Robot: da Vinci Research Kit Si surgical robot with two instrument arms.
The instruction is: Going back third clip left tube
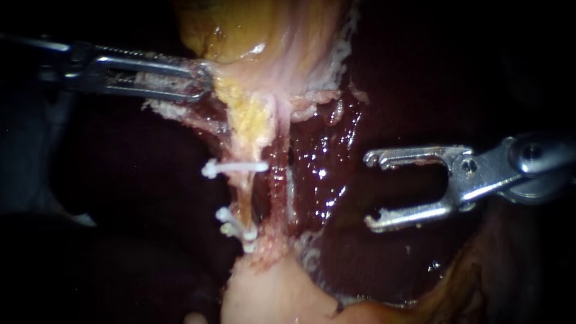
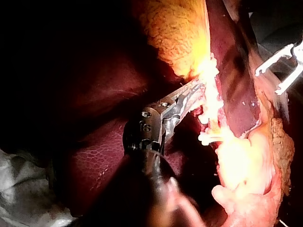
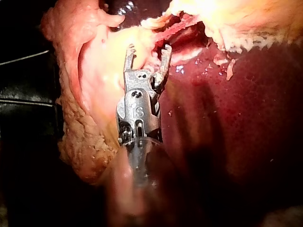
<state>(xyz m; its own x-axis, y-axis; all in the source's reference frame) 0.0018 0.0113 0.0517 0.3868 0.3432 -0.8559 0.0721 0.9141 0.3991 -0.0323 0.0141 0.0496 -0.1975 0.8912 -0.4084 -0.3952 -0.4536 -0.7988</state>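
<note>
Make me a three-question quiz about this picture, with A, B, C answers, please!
1. How many white clips sit on the tube?
A) one
B) three
C) six

2. Where are the right instrument's jaws?
A) beside the tube, over the liver
B) around a clip
C) on the gallbladder

3. How are the right instrument's jaws?
A) shut on a clip
B) shut together
C) open, empty

Answers:
1 B: one clip sits higher up, and two sit close together lower down.
2 A: the jaws hang apart from the tube, above the dark red liver.
3 C: a wide gap shows, with nothing in it.
</note>
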